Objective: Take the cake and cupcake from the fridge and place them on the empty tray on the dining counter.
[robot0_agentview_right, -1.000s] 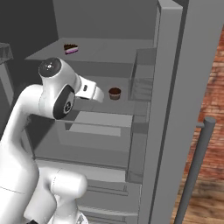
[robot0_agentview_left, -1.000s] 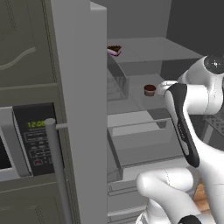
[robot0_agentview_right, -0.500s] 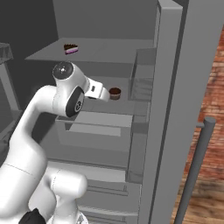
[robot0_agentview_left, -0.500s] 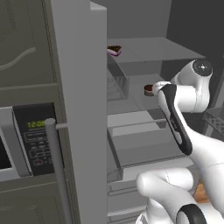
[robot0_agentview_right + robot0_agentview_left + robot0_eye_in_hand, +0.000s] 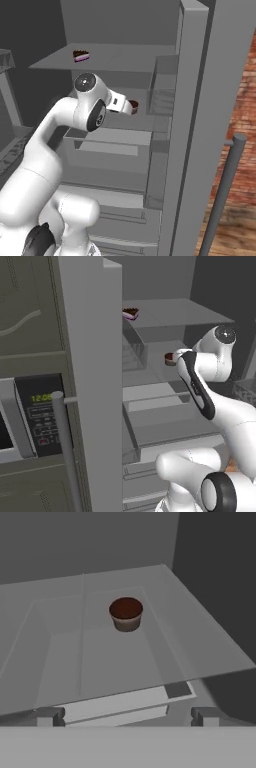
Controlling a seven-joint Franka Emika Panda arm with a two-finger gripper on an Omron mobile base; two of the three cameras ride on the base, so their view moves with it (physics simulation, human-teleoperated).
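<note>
A small round cupcake (image 5: 126, 614) with a reddish-brown top and lighter brown wrapper sits on a translucent grey glass shelf (image 5: 200, 647) inside the tall grey steel fridge (image 5: 210, 100). Above, a wedge of cake (image 5: 81, 55) shows pink sides under a dark chocolate top. The white robot arm (image 5: 60, 125) has dark joints; a black microwave panel (image 5: 39, 416) displays green digits, and red-brown brick (image 5: 245, 100) flanks the fridge.

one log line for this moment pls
phase: reaching for cupcake | gripper: open, short of it | cake: upper fridge shelf
</note>
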